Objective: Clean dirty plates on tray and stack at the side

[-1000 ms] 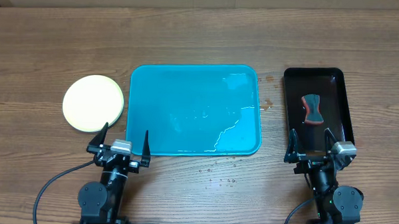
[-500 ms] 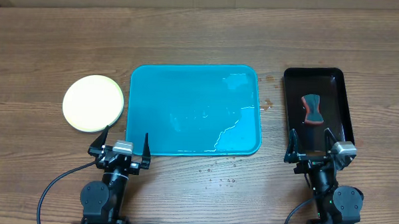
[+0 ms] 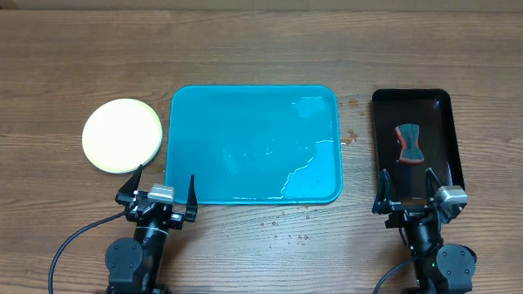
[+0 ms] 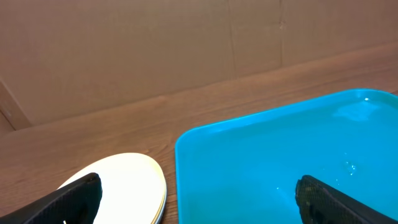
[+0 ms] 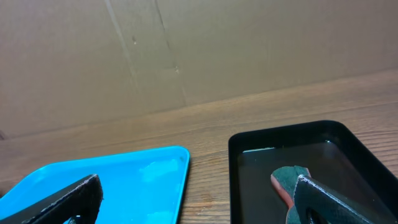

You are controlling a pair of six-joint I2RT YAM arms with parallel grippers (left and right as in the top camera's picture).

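The teal-blue tray lies in the middle of the table, wet, with no plates on it; it also shows in the left wrist view and the right wrist view. The plates sit stacked on the table left of the tray, pale yellow on top; the stack's edge shows in the left wrist view. My left gripper is open and empty at the tray's near left corner. My right gripper is open and empty at the near end of the black tray.
A narrow black tray stands right of the blue tray and holds a red-and-green sponge, also in the right wrist view. Water drops lie on the wood in front of the blue tray. A cardboard wall stands behind the table.
The left gripper has come down very slightly. Nothing else has moved.
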